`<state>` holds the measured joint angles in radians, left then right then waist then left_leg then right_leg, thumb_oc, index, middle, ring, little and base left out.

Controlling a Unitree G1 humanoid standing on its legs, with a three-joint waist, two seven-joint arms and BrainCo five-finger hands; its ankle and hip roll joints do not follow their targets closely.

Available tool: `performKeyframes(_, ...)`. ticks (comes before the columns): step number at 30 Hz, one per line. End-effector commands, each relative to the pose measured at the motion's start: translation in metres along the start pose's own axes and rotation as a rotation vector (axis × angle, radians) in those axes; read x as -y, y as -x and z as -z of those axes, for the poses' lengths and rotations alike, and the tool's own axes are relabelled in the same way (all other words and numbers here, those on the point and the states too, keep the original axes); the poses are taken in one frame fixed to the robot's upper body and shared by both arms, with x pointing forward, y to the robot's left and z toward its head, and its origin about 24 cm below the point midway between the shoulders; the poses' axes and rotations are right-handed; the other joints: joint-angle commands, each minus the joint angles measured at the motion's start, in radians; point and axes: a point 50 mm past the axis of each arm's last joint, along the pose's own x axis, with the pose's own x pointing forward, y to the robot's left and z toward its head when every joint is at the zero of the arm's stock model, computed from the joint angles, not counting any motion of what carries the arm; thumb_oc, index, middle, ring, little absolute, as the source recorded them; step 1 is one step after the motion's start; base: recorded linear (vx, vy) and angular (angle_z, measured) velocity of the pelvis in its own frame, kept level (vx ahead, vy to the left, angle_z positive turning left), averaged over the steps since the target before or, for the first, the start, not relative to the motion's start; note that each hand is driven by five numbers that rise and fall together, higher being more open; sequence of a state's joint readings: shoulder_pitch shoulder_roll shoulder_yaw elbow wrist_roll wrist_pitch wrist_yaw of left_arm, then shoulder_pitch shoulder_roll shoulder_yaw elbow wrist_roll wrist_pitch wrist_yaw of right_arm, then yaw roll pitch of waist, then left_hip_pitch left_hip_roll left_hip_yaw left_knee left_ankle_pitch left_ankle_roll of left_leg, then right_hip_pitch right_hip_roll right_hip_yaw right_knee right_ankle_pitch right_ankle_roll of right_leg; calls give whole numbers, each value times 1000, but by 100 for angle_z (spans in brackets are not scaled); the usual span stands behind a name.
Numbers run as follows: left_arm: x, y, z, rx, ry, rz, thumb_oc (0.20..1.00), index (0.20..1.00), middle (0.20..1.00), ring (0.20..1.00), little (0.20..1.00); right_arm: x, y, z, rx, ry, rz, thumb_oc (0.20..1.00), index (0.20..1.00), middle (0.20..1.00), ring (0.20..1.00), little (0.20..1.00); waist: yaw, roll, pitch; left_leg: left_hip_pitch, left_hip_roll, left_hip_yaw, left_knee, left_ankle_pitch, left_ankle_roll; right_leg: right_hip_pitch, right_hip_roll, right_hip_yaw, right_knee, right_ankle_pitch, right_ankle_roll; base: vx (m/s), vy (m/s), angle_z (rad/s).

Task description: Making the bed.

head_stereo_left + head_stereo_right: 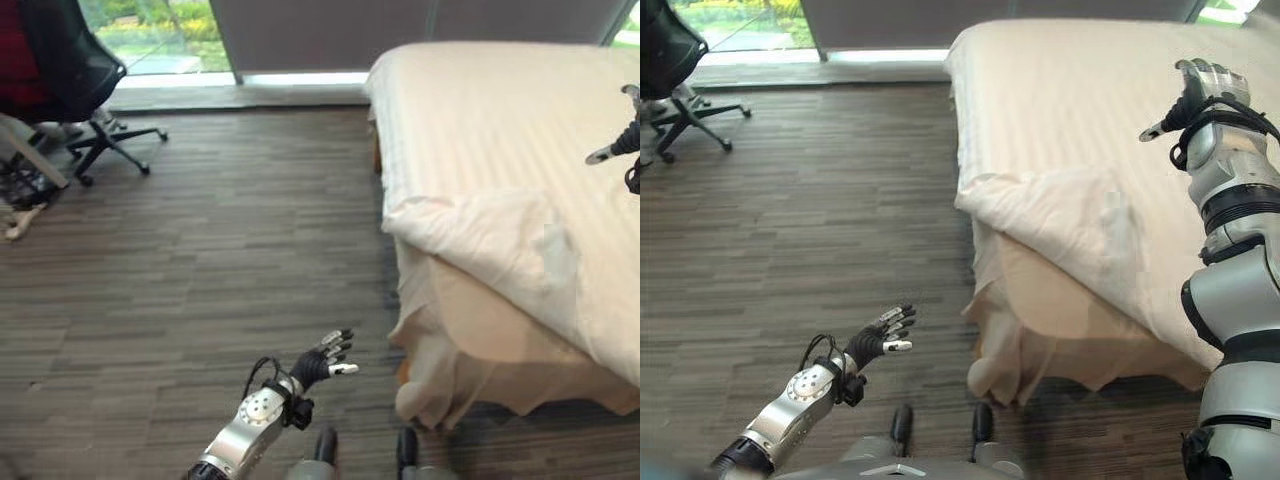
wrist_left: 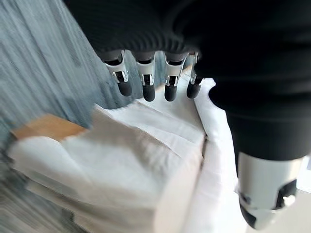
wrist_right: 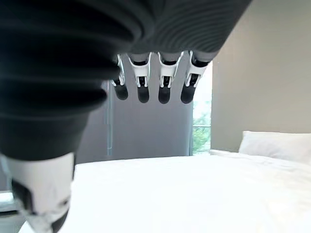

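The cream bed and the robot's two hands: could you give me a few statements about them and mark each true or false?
1. The left hand hangs over the grey wood-plank floor, beside the cream bed. True.
2. The right hand grips the white pillow. False: its fingers are straight and hold nothing, above the bed.
3. The cream quilt's corner is folded back on the bed. True.
4. The black office chair stands on the bed. False: it stands on the floor by the window.

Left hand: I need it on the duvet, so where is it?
The left hand hangs open above the dark wood floor, left of the cream duvet's folded corner.
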<state>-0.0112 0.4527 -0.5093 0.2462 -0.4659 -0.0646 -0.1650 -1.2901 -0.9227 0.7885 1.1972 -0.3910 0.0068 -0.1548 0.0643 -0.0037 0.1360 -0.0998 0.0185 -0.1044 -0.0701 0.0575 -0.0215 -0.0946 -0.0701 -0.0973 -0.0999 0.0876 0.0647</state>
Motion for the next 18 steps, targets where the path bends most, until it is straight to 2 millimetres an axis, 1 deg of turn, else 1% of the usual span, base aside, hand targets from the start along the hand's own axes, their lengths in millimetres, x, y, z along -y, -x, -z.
performKeyframes(1, 5, -11, -33, 128, -100, 60, 1000, 1000, 1000, 1000, 1000, 45, -4, 17, -62, 24, 155, 1000, 1000, 1000, 1000, 1000, 14, -36, 27, -42, -6, -12, -17, 44, -51, 5, -38, 16, 13, 13, 78, -46, 20, 14)
performKeyframes(3, 8, -16, -36, 132, -132, 69, 1000, 1000, 1000, 1000, 1000, 45, -4, 21, -93, -31, 160, 1000, 1000, 1000, 1000, 1000, 18, -31, 43, -74, -9, -14, -17, 52, -53, -26, -37, 14, 13, 20, 79, -20, 9, 5)
performKeyframes(5, 7, -17, -36, 128, -145, 56, 1000, 1000, 1000, 1000, 1000, 40, -3, 25, -126, -73, 149, 1000, 1000, 1000, 1000, 1000, 23, -29, 57, -96, -10, -9, -17, 56, -55, -52, -35, 18, 13, 24, 79, -10, 3, 6)
performKeyframes(7, 4, -18, -34, 124, -133, 31, 1000, 1000, 1000, 1000, 1000, 36, -2, 31, -159, -55, 128, 1000, 1000, 1000, 1000, 1000, 32, -23, 79, -127, -12, -4, -17, 65, -60, -84, -34, 21, 13, 31, 80, -30, -9, -1)
performKeyframes(9, 1, -17, -33, 125, -107, -4, 1000, 1000, 1000, 1000, 1000, 39, -1, 38, -193, -33, 126, 1000, 1000, 1000, 1000, 1000, 39, -10, 109, -166, -15, 0, -17, 75, -65, -128, -35, 25, 13, 40, 81, -74, -1, -8)
performKeyframes(11, -1, -17, -36, 146, -91, -34, 1000, 1000, 1000, 1000, 1000, 38, 1, 48, -226, -2, 118, 1000, 1000, 1000, 1000, 1000, 49, 11, 141, -224, -20, 2, -17, 89, -72, -190, -40, 34, 13, 55, 81, -123, 7, -3)
performKeyframes(12, -1, -21, -38, 165, -49, -78, 1000, 1000, 1000, 1000, 1000, 28, 6, 59, -264, -60, 100, 1000, 1000, 1000, 1000, 1000, 57, 32, 181, -300, -25, 6, -17, 109, -84, -265, -41, 45, 13, 78, 84, -114, -23, -3)
performKeyframes(14, 3, -27, -39, 171, -32, -83, 1000, 1000, 1000, 1000, 1000, 9, 10, 63, -273, -99, 68, 1000, 1000, 1000, 1000, 1000, 58, 38, 202, -348, -21, 10, -17, 121, -91, -311, -41, 51, 13, 87, 88, -54, -39, -22)
performKeyframes(15, 4, -31, -43, 179, -46, -83, 1000, 1000, 1000, 1000, 1000, -4, 12, 61, -256, -76, 34, 1000, 1000, 1000, 1000, 1000, 55, 41, 214, -363, -19, 14, -17, 126, -95, -324, -38, 52, 13, 90, 89, 16, -27, -17)
performKeyframes(16, 8, -34, -45, 184, -69, -65, 1000, 1000, 1000, 1000, 1000, -22, 15, 56, -231, -38, -18, 457, 457, 457, 457, 457, 53, 42, 220, -371, -17, 17, -17, 127, -97, -335, -35, 54, 13, 90, 90, 66, -32, 7)
performKeyframes(17, 22, -40, -43, 178, -83, -3, 1000, 1000, 1000, 1000, 1000, -68, 23, 28, -110, -22, -120, 200, 200, 200, 200, 200, 41, 34, 237, -367, -10, 26, -17, 126, -98, -334, -26, 62, 13, 86, 91, 120, -29, 3)
performKeyframes(18, 25, -42, -40, 171, -70, -3, 1000, 1000, 1000, 1000, 1000, -119, 43, -4, 45, -6, -244, 200, 200, 200, 200, 200, 20, 22, 246, -349, -6, 33, -17, 122, -97, -322, -18, 67, 13, 83, 88, 100, -22, -12)
